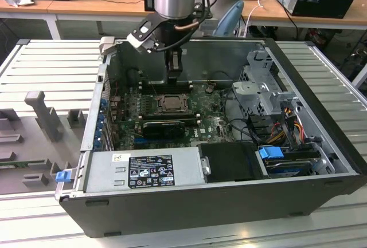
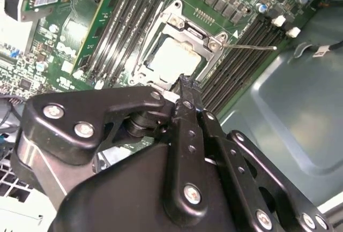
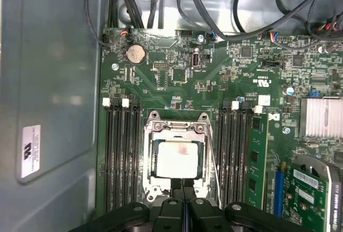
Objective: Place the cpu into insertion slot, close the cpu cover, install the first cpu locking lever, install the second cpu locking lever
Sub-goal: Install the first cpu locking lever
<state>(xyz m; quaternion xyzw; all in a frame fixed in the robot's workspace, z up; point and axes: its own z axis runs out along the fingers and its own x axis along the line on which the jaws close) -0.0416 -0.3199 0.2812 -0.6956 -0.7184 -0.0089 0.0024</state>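
- Surveying the open computer case [image 1: 189, 202], we find the green board [image 3: 161, 66] inside.
- We record the gripper [image 3: 182, 182] closed on nothing, fingers together, at the edge of the insertion slot [image 3: 177, 135].
- We see the cpu cover [image 3: 177, 126] lying flat over it.
- We see the cpu [image 3: 177, 159] seated within its window.

Silver cpu cover [image 3: 178, 127], green board [image 3: 214, 76]
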